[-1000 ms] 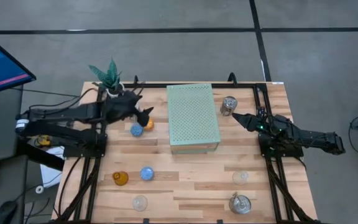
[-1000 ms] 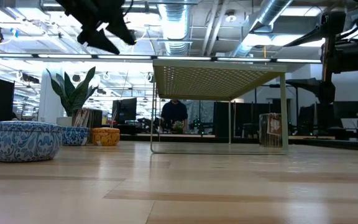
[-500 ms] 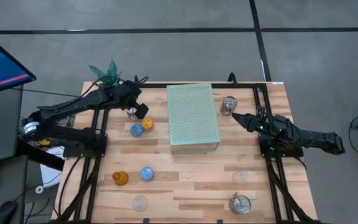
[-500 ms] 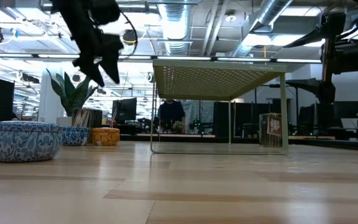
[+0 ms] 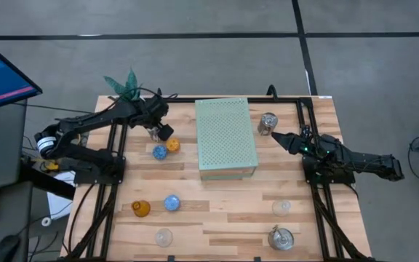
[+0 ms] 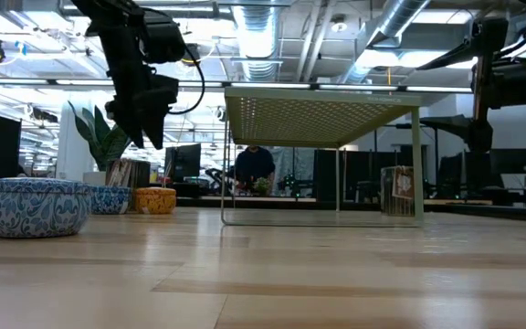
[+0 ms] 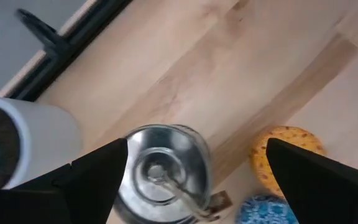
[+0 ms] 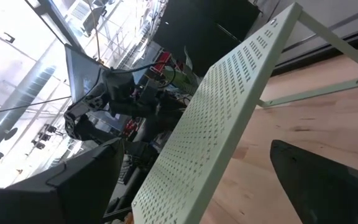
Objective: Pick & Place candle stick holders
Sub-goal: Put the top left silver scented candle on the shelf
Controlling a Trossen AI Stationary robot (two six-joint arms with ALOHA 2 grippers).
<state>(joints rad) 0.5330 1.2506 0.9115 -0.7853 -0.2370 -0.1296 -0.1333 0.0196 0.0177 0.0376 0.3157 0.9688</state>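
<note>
From above, the left gripper (image 5: 153, 131) is hanging over the table's far left, beside the green plant in a white pot (image 5: 126, 89), hiding most of what lies under it. The left wrist view is revealing a shiny silver metal cup (image 7: 161, 172) directly below, framed by spread, empty fingers (image 7: 92, 171), with the orange round holder (image 7: 287, 151) and a blue patterned holder (image 7: 267, 210) nearby. The pale-green perforated stand (image 5: 226, 136) is standing mid-table. The right gripper (image 5: 281, 138) is waiting beside another silver cup (image 5: 268, 123), fingers parted and empty in its wrist view.
</note>
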